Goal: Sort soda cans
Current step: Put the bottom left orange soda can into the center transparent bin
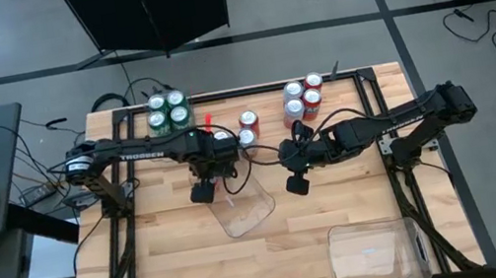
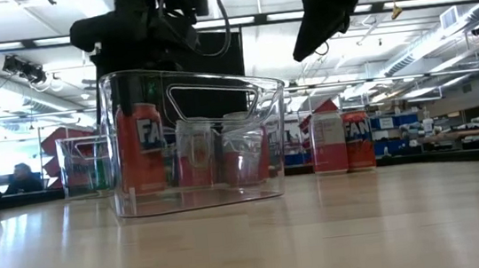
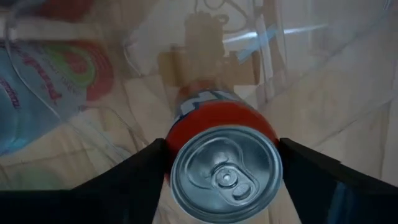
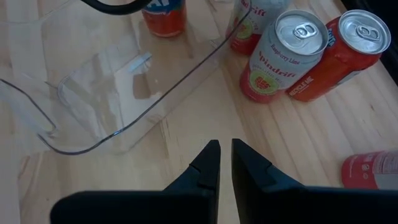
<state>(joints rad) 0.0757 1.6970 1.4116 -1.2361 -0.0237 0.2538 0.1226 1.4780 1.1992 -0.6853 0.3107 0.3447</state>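
The left gripper stands with fingers spread on either side of 1 red cylindrical soda can upright inside the clear plastic tray. The right gripper hovers nearby, fingers closed on nothing.

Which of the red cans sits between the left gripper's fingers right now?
The red can standing inside the clear tray, seen top-on between the left gripper fingers; the other red cans stand outside on the table.

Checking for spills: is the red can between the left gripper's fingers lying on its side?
No, the red can stands upright, silver top facing the left wrist camera.
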